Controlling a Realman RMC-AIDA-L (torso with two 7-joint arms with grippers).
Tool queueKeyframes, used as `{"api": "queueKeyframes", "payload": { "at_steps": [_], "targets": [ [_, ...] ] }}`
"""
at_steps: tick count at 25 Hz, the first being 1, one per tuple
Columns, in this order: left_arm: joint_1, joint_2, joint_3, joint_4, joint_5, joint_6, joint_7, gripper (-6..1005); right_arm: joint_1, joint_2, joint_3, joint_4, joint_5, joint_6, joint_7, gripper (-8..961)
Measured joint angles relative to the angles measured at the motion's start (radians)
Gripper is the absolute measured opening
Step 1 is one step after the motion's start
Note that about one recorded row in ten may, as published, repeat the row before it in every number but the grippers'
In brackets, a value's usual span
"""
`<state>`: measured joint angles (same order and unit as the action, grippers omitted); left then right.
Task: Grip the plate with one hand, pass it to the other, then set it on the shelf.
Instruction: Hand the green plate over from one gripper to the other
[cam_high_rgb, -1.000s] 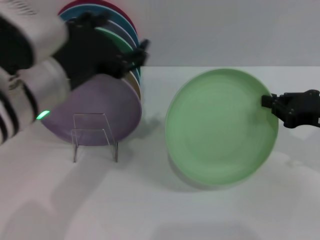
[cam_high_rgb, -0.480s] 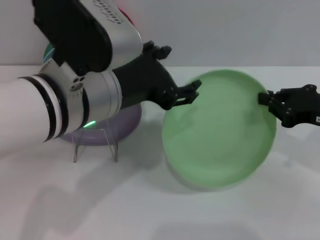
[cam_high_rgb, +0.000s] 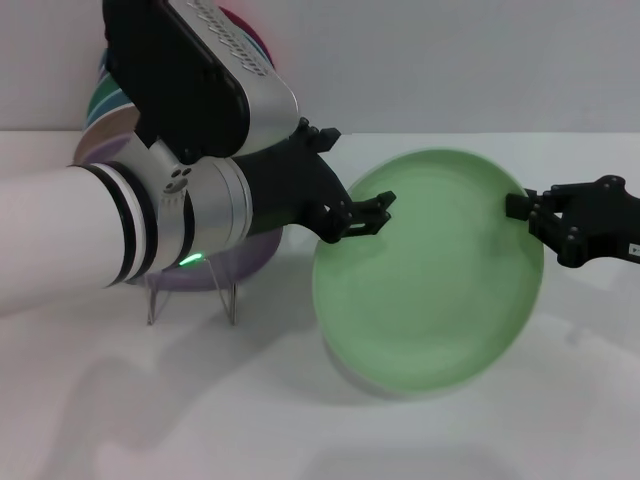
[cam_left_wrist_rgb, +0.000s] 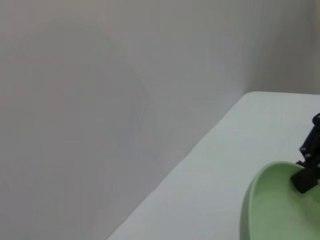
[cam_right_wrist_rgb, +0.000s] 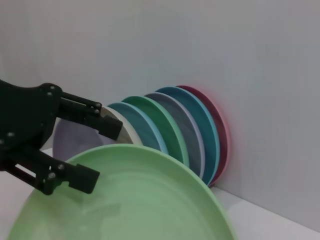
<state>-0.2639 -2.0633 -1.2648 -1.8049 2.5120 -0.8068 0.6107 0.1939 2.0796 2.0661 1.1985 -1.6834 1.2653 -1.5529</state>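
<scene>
The pale mint-green plate (cam_high_rgb: 430, 290) hangs tilted above the table, face towards me. My right gripper (cam_high_rgb: 532, 215) is shut on its right rim. My left gripper (cam_high_rgb: 360, 215) is open at the plate's upper left rim; in the right wrist view (cam_right_wrist_rgb: 100, 155) its two fingers straddle the rim of the plate (cam_right_wrist_rgb: 140, 200) without closing on it. The left wrist view shows part of the plate (cam_left_wrist_rgb: 270, 210) with the right gripper (cam_left_wrist_rgb: 306, 172) on its edge. The wire shelf (cam_high_rgb: 231, 300) stands on the table to the left, half hidden behind my left arm.
A row of coloured plates (cam_right_wrist_rgb: 175, 130) leans against the back wall at the far left, with a lilac-purple plate (cam_high_rgb: 255, 250) at its front, just behind the shelf. My bulky left forearm (cam_high_rgb: 120, 230) reaches over the shelf and the lilac plate.
My left arm has swung from the plate row to the mint plate's left rim, fingers open. The right gripper has carried the plate slightly left and lower.
</scene>
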Motion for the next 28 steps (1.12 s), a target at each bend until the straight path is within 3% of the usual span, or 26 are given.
{"api": "queueKeyframes", "payload": {
  "at_steps": [13, 17, 21, 28],
  "targets": [
    [-0.023, 0.0, 0.004, 0.013, -0.003, -0.045, 0.003, 777, -0.004, 0.001, 0.001, 0.009, 0.012, 0.008, -0.004, 24],
    [-0.051, 0.0, 0.005, 0.037, 0.0, -0.06, 0.009, 541, -0.008, -0.002, 0.008, 0.01, 0.045, 0.035, -0.021, 24],
    [-0.037, -0.001, 0.009, 0.021, 0.0, -0.039, 0.038, 300, -0.01, -0.002, 0.009, 0.007, 0.049, 0.043, -0.023, 24],
    [-0.028, -0.001, 0.01, 0.012, -0.002, -0.002, 0.055, 164, -0.011, -0.004, 0.032, -0.058, 0.135, 0.095, -0.042, 55]
  ]
}}
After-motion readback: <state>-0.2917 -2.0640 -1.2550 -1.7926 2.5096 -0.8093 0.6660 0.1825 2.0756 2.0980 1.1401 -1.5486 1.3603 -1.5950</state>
